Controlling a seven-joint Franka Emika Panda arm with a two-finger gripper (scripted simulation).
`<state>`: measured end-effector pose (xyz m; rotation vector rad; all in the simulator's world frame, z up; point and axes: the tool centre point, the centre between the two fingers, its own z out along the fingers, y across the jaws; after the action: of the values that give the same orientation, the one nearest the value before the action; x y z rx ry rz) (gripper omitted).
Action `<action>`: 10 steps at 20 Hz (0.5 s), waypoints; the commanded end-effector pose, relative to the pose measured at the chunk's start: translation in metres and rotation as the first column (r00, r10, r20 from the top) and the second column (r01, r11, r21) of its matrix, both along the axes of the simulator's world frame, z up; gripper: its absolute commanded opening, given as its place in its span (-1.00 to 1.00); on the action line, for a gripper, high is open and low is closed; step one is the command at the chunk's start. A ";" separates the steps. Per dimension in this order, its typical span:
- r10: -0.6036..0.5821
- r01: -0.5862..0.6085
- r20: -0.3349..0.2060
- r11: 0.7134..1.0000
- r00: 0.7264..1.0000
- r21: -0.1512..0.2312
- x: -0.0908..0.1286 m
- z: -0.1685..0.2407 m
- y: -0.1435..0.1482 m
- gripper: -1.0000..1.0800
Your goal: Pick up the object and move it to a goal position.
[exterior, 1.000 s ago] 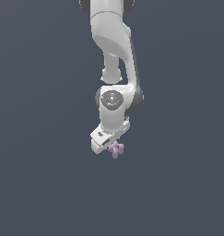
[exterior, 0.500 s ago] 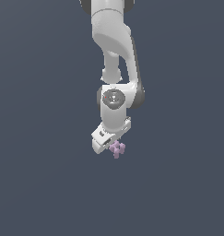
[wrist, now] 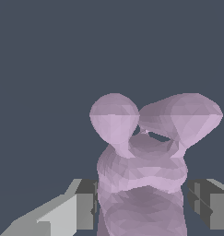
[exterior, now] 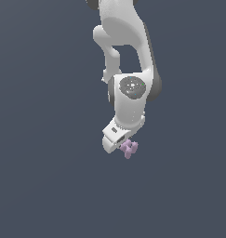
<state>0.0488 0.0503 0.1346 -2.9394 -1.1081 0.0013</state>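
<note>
The object (exterior: 129,148) is a small pale lilac lumpy piece of rounded knobs, sticking out below the white gripper (exterior: 123,146) in the exterior view. In the wrist view the object (wrist: 145,161) fills the middle, with two round knobs at its far end. It sits between the two grey fingertips (wrist: 85,205), and the gripper (wrist: 143,207) is shut on it. The white arm hangs from above over a plain dark grey ground. The piece is held clear of the ground.
Only the flat dark grey ground (exterior: 49,176) shows around the arm in both views. No other objects or edges are in view.
The arm and the held lilac object have shifted slightly toward the exterior view's right and a little upward. The grip on the object is unchanged.
</note>
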 end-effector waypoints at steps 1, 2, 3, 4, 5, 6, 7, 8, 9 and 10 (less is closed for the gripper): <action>0.000 0.000 0.001 1.000 1.000 0.000 0.005 0.020 0.016 -1.00; 0.000 0.000 0.001 1.000 1.000 0.000 0.007 0.029 0.023 -1.00; 0.000 0.000 0.001 1.000 1.000 0.000 0.010 0.037 0.029 -1.00; 0.000 0.000 0.001 1.000 1.000 0.000 0.012 0.045 0.036 -1.00; 0.000 0.000 0.001 1.000 1.000 0.000 0.014 0.054 0.043 -1.00; 0.000 0.000 0.001 1.000 1.000 0.000 0.017 0.062 0.050 -1.00; 0.000 0.000 0.001 1.000 1.000 0.000 0.019 0.070 0.056 -1.00; 0.000 0.000 0.001 1.000 1.000 0.000 0.022 0.079 0.063 -1.00; 0.000 0.000 0.001 1.000 1.000 0.000 0.024 0.087 0.070 -1.00; 0.000 0.000 0.001 1.000 1.000 0.000 0.026 0.095 0.076 -1.00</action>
<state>0.0719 0.1163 0.2167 -2.9391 -1.1096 -0.0006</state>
